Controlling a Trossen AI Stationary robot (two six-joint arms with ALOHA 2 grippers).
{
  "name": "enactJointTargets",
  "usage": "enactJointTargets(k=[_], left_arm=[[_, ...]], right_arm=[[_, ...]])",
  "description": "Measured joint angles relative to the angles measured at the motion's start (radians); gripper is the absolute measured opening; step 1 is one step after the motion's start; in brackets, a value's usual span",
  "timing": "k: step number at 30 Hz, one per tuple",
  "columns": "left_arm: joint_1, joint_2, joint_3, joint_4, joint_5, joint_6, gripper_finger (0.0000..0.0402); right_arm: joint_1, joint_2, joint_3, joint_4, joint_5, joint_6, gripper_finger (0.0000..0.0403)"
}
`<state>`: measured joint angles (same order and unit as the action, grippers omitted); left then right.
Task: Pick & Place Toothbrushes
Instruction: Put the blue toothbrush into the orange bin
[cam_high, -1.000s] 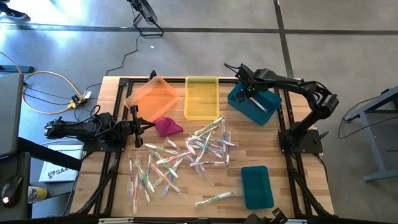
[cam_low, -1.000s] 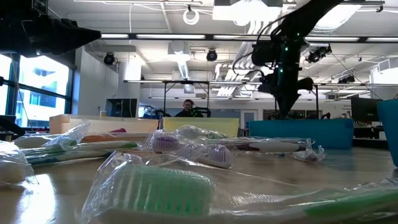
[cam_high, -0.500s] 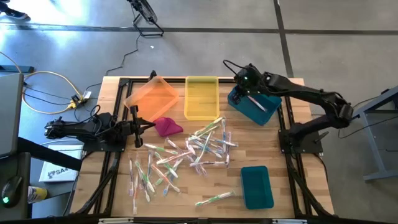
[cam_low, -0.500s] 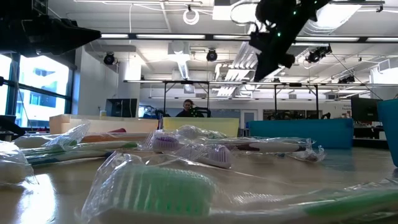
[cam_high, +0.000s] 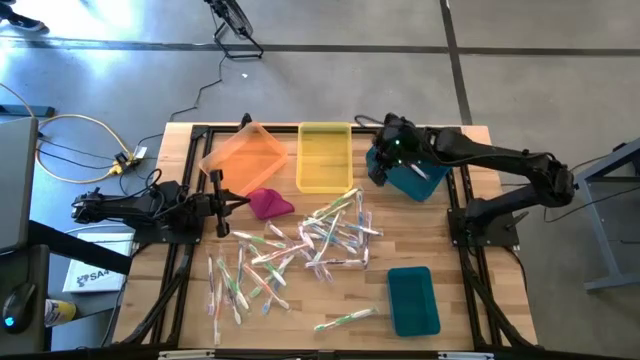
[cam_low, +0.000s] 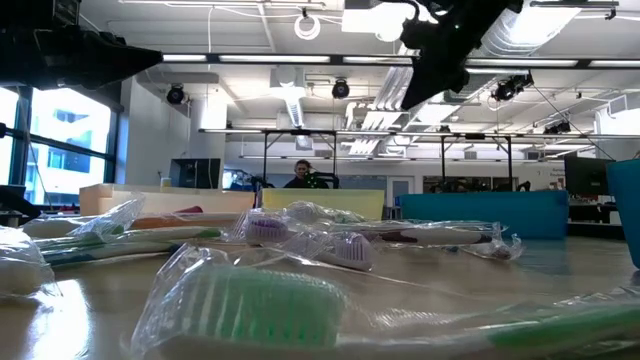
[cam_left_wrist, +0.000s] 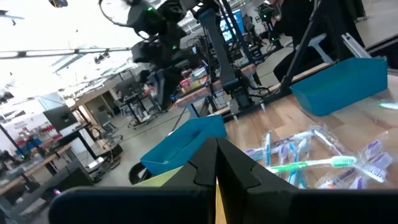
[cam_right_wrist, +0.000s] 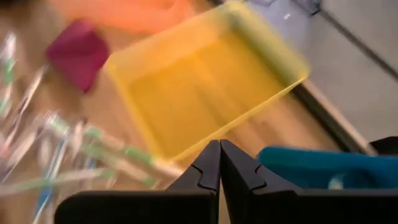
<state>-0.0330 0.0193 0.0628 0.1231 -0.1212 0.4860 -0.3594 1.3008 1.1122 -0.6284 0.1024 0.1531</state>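
Observation:
Many wrapped toothbrushes (cam_high: 320, 236) lie scattered on the wooden table, with more near the left front (cam_high: 245, 282) and one white toothbrush (cam_high: 419, 172) inside the far teal bin (cam_high: 412, 170). My right gripper (cam_high: 384, 163) hangs shut and empty above that bin's left edge, slanting down toward the yellow bin (cam_right_wrist: 205, 93); its closed fingers show in its wrist view (cam_right_wrist: 219, 163) and high up in the low view (cam_low: 420, 90). My left gripper (cam_high: 224, 200) rests shut at the table's left edge, beside the magenta cloth (cam_high: 268, 203).
An orange bin (cam_high: 243, 152) and the yellow bin (cam_high: 324, 156) stand along the far edge. A second teal bin (cam_high: 412, 300) sits near the front right, with one toothbrush (cam_high: 345, 318) lying beside it. A person sits far off in the room (cam_low: 303, 174).
My right gripper has risen from just above the far teal bin and swung toward the table's left, toward the yellow bin, tipping to a shallower downward slant. It has stayed shut. The white toothbrush stays in the teal bin.

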Motion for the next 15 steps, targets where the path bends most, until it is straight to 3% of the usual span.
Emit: enactJointTargets(k=[6,15], left_arm=[[0.0,0.0,0.0,-0.019,0.002,-0.024,0.0],[0.0,0.0,0.0,-0.022,-0.005,-0.065,0.0]], right_arm=[[0.1,0.001,0.0,-0.066,-0.008,0.035,0.0003],[0.221,0.001,0.0,0.043,-0.002,0.055,0.0003]])
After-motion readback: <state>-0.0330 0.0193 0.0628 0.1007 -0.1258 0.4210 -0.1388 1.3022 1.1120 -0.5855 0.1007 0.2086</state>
